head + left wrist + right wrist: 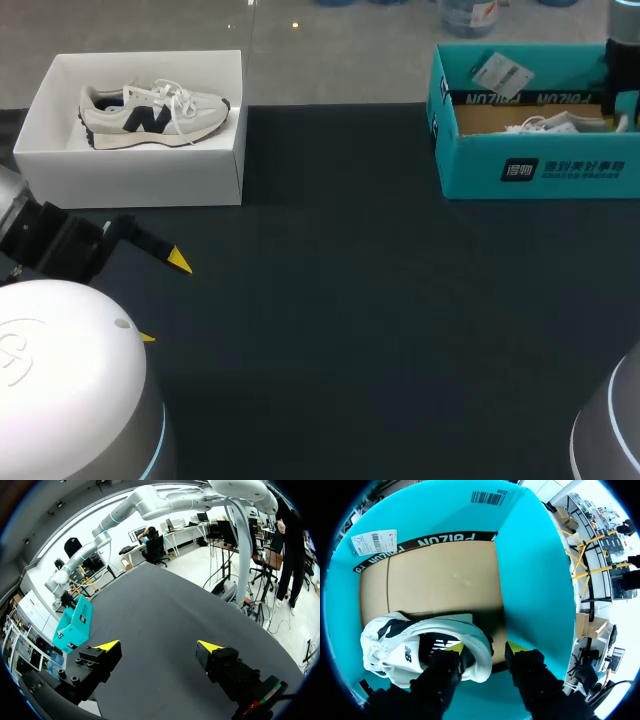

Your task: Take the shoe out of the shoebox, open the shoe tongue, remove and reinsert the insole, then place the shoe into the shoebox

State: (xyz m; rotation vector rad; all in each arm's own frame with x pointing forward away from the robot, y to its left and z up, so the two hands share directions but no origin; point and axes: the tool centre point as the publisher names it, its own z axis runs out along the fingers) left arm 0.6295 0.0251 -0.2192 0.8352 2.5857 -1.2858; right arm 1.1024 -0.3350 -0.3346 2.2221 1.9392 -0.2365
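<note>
**Operator:** Report the state of each tool.

**Manual:** Check the left gripper (pixel 159 645) first. You will find its jaws wide apart with nothing between them, high over the dark table (pixel 350 330) near your left corner. The right gripper (pixel 484 649) is down inside the teal shoebox (pixel 540 170), at the heel of the shoe (pixel 420 645). You cannot tell whether it grips the heel.

**Operator:** Where is the shoe?

**Manual:** It is a white shoe standing upright on the brown cardboard floor of the teal shoebox, at the table's far right. A white box (pixel 130 175) at the far left holds a second shoe (pixel 150 115), white with dark markings, also upright.
</note>
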